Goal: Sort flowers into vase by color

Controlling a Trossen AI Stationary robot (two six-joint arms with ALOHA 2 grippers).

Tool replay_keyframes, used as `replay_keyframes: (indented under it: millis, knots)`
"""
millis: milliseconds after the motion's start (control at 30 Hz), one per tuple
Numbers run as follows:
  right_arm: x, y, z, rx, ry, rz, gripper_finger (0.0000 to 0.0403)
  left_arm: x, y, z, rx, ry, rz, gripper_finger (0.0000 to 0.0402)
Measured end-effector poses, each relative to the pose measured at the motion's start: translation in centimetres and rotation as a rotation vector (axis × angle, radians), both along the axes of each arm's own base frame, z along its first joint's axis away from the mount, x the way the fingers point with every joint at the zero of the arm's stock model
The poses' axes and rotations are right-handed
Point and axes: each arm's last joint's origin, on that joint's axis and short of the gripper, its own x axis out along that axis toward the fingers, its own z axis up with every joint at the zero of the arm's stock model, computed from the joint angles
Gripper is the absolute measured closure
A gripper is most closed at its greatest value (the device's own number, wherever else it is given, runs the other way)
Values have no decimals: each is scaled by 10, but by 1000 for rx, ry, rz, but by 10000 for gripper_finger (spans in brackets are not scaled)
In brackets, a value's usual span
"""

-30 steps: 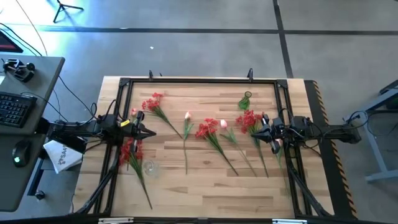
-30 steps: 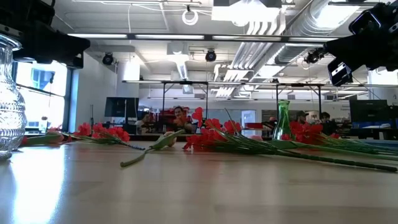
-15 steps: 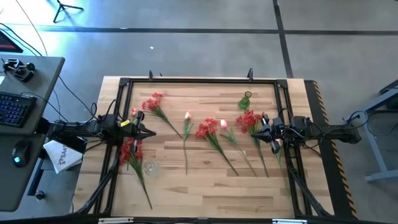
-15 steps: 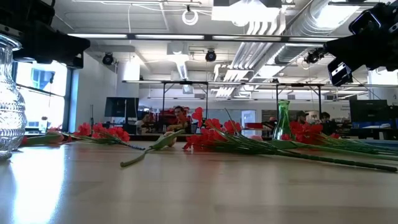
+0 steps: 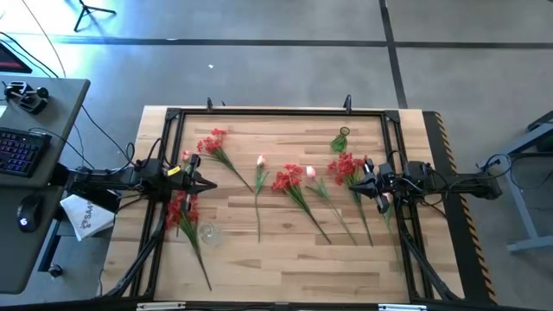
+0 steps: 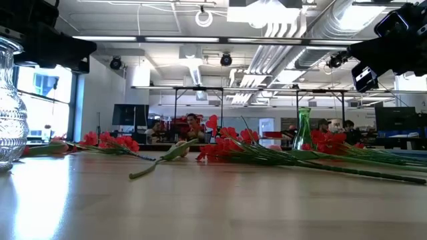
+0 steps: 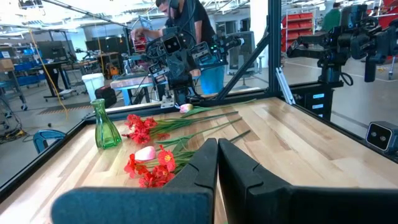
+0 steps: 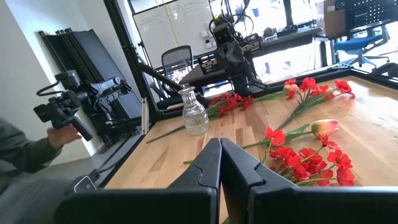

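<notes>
A: Progress? Clear vase (image 5: pixel 206 231) near edge, empty.
B: None sorted. Flowers (image 5: pixel 292 183) all flat mid-tabletop (image 5: pixel 276 259); green vase (image 5: pixel 341 139) far side, empty. Left gripper (image 5: pixel 211 184), right gripper (image 5: pixel 352 182): jaws closed, holding nothing.

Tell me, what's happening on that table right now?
Left gripper and right gripper shut, empty, above the table. Flowers all lying flat. Green vase and clear vase empty. Nothing in the way.

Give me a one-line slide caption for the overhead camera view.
Red and pink flowers lie scattered on the wooden table between two idle arms, a green vase and a clear vase.
</notes>
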Motion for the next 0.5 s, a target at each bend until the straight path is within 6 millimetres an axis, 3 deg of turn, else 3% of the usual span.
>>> replay_keyframes:
  millis: [333,400,500]
  knots:
    - [0,0,0,0,0,0,402,0,3,2,307,-28,117,401]
    - [0,0,0,0,0,-8,402,0,5,4,298,-45,164,401]
    - [0,0,0,21,3,-10,402,0,4,4,145,-37,152,401]
